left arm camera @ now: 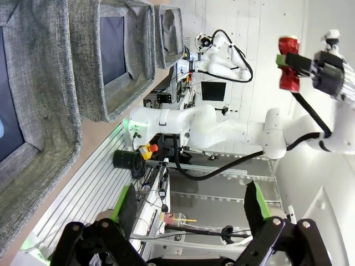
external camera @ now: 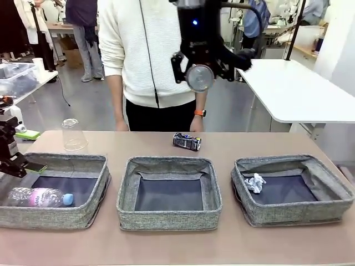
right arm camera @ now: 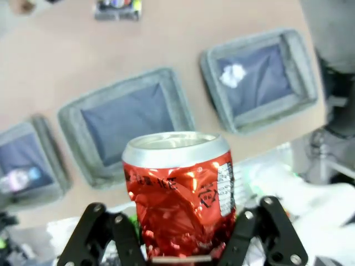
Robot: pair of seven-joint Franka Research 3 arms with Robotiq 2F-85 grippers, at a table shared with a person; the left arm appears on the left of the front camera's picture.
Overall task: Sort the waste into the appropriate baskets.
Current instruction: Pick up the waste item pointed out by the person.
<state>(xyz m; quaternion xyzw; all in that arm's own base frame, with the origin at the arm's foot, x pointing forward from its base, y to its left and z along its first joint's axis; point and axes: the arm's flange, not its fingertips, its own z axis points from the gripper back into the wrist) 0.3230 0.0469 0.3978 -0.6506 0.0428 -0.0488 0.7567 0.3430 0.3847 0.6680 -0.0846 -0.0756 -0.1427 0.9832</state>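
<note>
My right gripper [right arm camera: 180, 235] is shut on the crushed red can [right arm camera: 177, 191], held high above the table [external camera: 166, 138]; its silver end [external camera: 199, 77] faces the front camera. Below it lie three grey baskets. The left basket [external camera: 55, 213] holds the clear bottle [external camera: 39, 197] with pink label. The middle basket [external camera: 169, 213] has nothing in it. The right basket [external camera: 294, 208] holds the white paper wad [external camera: 255, 183]. A dark printed can [external camera: 186, 142] and an upturned clear cup [external camera: 73, 134] sit on the table behind them. My left gripper [left arm camera: 188, 221] is open by the left basket's left rim, holding nothing.
A person in a white sweater stands at the far side, one hand [external camera: 195, 124] near the dark can. A clear plastic bin [external camera: 16, 77] sits on a side table at far left. A white table [external camera: 299, 91] stands at the back right.
</note>
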